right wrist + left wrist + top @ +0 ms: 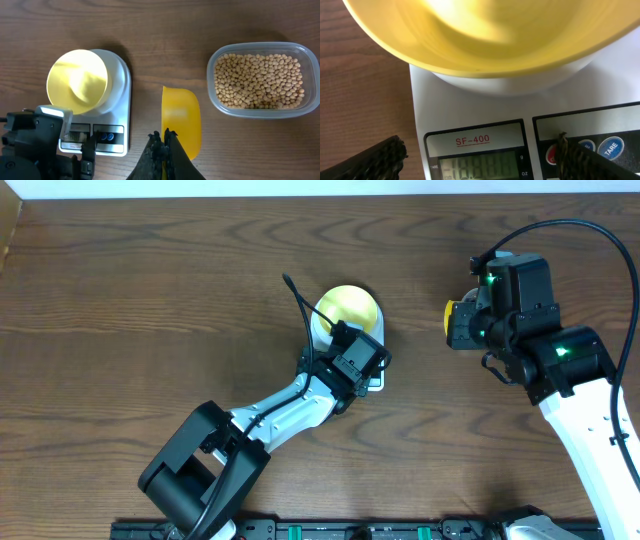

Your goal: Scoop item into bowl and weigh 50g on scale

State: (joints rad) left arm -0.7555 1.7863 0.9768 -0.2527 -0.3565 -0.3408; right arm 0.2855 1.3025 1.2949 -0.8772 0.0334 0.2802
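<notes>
Pale bowl [77,82] seated on the white scale [120,75], toward its back edge.
Left gripper [480,155] spread wide over the scale's front, one finger on each side of the display, grasping nothing. Right gripper [164,139] clenched on a yellow scoop [181,120], just right of the scale. Beans [257,80] in a clear tub [212,100], farther right of the scale, past the scoop.

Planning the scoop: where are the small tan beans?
The beans lie in the clear plastic tub, right side of the right wrist view, beside the yellow scoop.
</notes>
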